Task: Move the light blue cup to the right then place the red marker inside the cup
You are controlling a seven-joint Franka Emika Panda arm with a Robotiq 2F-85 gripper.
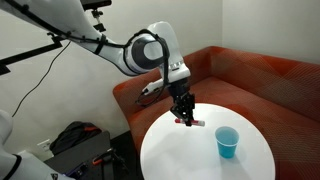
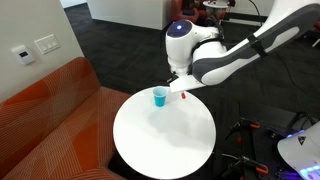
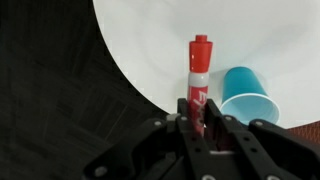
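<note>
Red marker [image 3: 198, 75] clamped by its rear end in the gripper [image 3: 199, 112], held well above the desk [image 3: 150, 40], a grasp likely meant for carrying it cupward; beyond, light blue cup [image 3: 248, 92] upright on the desk, near the marker yet apart; marker label readable as Expo; cup unmarked

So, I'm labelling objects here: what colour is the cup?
Light turquoise blue, plain; the cup shows best in the wrist view.

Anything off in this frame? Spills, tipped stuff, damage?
Nothing stands out. The light blue cup stands upright on the round white table, and no spill is visible. The gripper is shut on the red marker, which looks intact.
</note>
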